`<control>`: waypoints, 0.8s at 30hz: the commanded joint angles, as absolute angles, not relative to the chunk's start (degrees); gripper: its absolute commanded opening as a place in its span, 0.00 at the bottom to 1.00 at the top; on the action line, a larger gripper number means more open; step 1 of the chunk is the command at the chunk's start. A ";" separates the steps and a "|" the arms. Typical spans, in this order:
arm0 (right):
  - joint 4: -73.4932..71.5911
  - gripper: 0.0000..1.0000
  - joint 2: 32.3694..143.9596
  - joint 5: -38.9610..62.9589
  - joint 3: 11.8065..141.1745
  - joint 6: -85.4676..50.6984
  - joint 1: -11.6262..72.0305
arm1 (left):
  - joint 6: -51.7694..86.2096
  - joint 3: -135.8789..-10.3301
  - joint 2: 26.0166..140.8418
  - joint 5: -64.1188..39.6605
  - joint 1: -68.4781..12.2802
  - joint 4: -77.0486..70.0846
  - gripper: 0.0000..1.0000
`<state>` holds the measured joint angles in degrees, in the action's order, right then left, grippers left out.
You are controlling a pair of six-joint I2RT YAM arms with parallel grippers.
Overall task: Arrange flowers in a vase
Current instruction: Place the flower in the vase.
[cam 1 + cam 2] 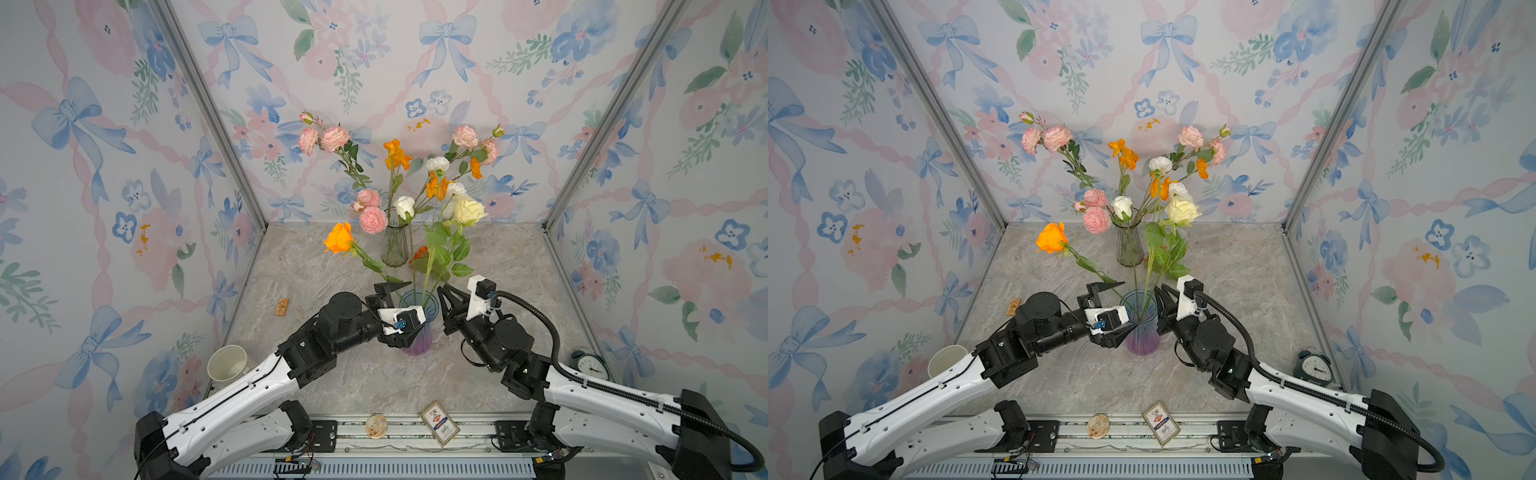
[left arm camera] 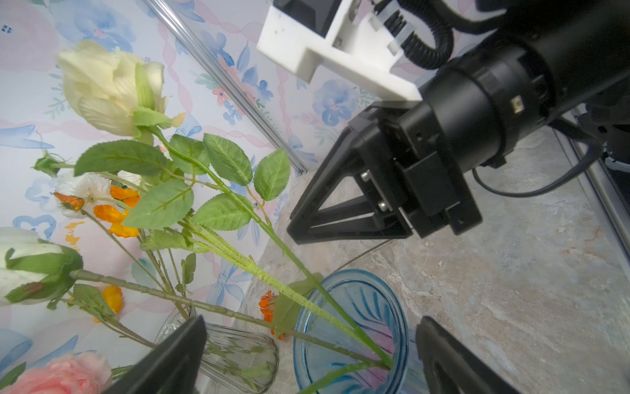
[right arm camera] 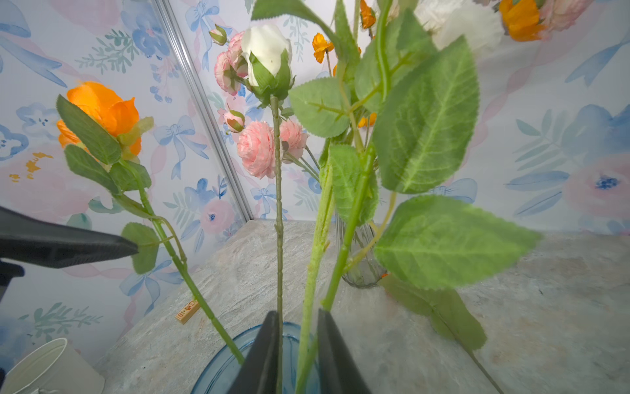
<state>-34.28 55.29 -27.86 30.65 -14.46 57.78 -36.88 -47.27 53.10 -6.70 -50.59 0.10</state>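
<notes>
Right wrist view: right gripper [image 3: 297, 312] jaws narrowly apart, flower stem [image 3: 312, 273] running upright between them, prob. loose, foot in blue vase [image 3: 221, 365]. Left gripper [image 2: 310, 331] wide open, empty, just left of vase.

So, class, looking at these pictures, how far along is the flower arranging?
Done: the orange rose, white rose and cream rose stand in the blue vase. In hand: the right tool sits slightly open around their stems above the rim, apparently gripping none; the left tool is wide open beside it, empty. Left: the orange flower lying on the table behind the blue vase, probably next.
</notes>
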 commanded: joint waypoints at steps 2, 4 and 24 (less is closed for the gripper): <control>-31.76 0.30 52.63 -29.62 29.44 -13.89 58.78 | -36.64 -47.55 53.52 -7.04 -50.27 -0.44 0.98; -30.95 0.36 52.12 -29.79 29.61 -13.89 58.81 | -36.65 -47.51 53.55 -7.04 -50.27 -0.43 0.98; 0.81 0.78 35.87 -42.26 29.01 -16.83 60.50 | -35.41 -48.38 55.30 -6.88 -53.23 -0.48 0.98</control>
<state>-6.09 37.58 -38.22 30.04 -16.08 60.99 -36.82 -47.27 54.63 -7.31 -52.25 0.10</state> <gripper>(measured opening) 0.777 0.979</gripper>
